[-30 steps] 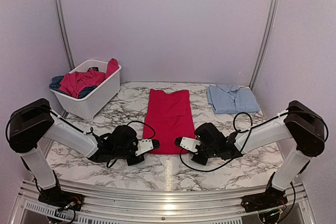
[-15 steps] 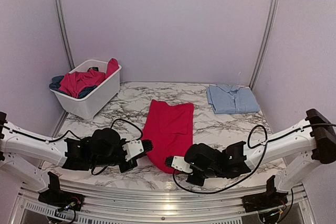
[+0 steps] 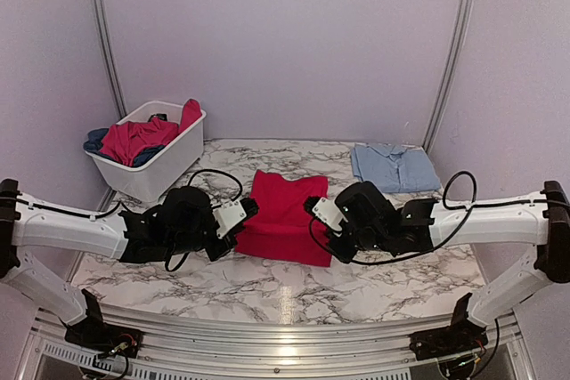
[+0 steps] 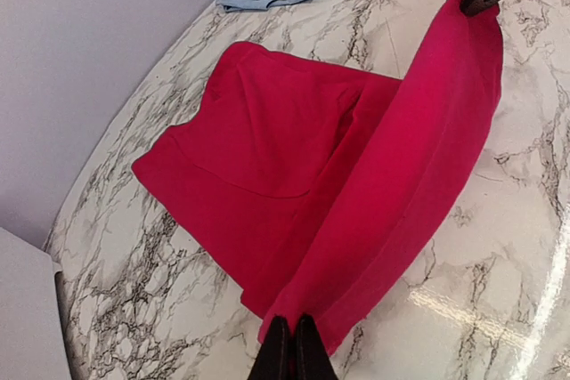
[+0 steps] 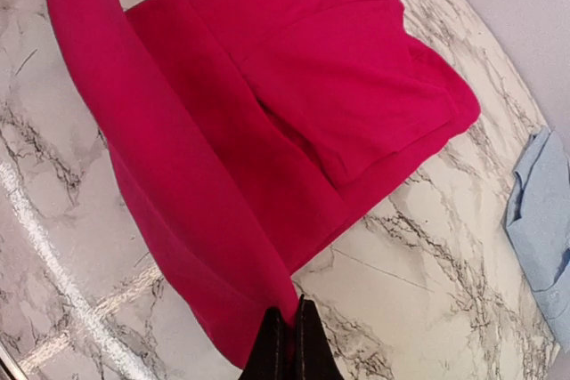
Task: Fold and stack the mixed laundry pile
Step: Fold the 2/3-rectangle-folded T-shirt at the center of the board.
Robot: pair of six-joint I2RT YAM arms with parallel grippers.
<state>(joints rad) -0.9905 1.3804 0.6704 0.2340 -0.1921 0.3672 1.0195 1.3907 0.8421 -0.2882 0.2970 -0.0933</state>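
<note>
Hem of red shirt point(image 3: 283, 224) lifted, raised straight up since earlier — left gripper point(image 4: 287, 349), right gripper point(image 5: 286, 335) each pinching a corner. Step: half-fold. Next: lay hem level, release.

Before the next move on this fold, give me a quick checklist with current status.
1. Grip of the left gripper, shut on a lifted corner of the red garment: ok.
2. Grip of the right gripper, shut on the other lifted corner: ok.
3. Lifted edge runs between the two without a twist: ok.
4. Far half of the cloth lies flat on the table: ok.
5. The light blue shirt lies apart from the fold path: ok.
6. Lifted edge lined up with the far hem: cannot tell.
</note>
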